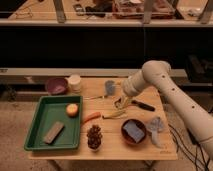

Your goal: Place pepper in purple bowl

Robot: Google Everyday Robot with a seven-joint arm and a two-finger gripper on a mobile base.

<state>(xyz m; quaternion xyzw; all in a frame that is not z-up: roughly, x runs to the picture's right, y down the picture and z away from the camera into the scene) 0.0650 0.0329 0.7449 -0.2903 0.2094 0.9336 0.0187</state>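
Gripper (120, 103) hung well above the light wooden table (112, 147); I could not tell its state.
I noted the slim, curved orange-red pepper (91, 118) lying on the table just beside the green plastic tray (46, 107), well apart from the small round dull purple bowl (56, 85) at back left.

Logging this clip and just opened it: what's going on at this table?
The robot's arm reaches in from the right, its gripper well above the middle of the table, near a pale yellow piece. The pepper lies on the table beside the green tray, apart from the gripper, not yet picked up. The purple bowl sits at the back left corner, no pepper in it.
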